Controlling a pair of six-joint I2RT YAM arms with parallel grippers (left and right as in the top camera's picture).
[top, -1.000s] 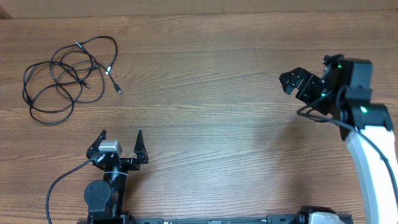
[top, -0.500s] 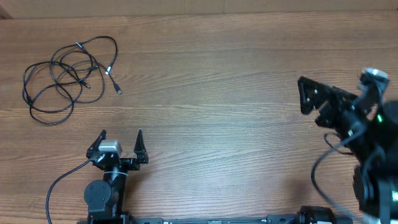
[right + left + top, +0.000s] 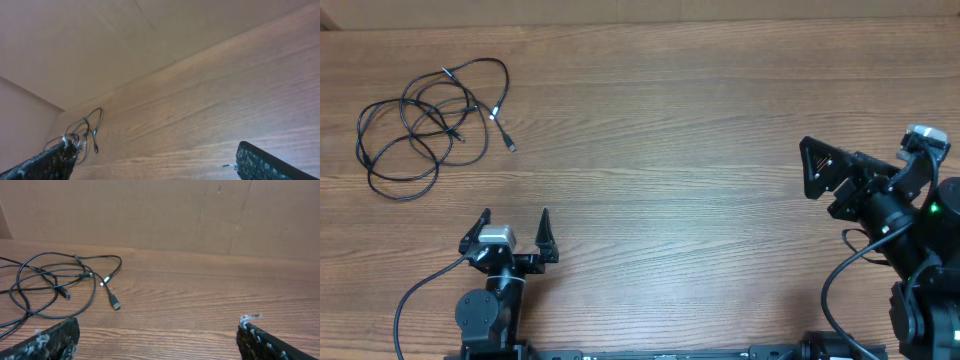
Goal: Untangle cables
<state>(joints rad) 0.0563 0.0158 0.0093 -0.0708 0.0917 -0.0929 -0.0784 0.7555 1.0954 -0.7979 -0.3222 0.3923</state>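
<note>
The cables lie in a loose tangle of thin black loops at the far left of the wooden table, with small plug ends trailing to the right. My left gripper stands open near the front edge, well short of the tangle and a little to its right. From the left wrist, the cables sit ahead and to the left of the left gripper, which holds nothing. My right gripper is open and empty at the right side, pointing left. From the right wrist, the right gripper faces the distant cables.
A brown cardboard wall runs along the table's far edge. Thicker black wires trail from the arm bases at the front.
My right arm has swung back and up toward the near right corner, its gripper still open. The left arm and the cables have not moved.
</note>
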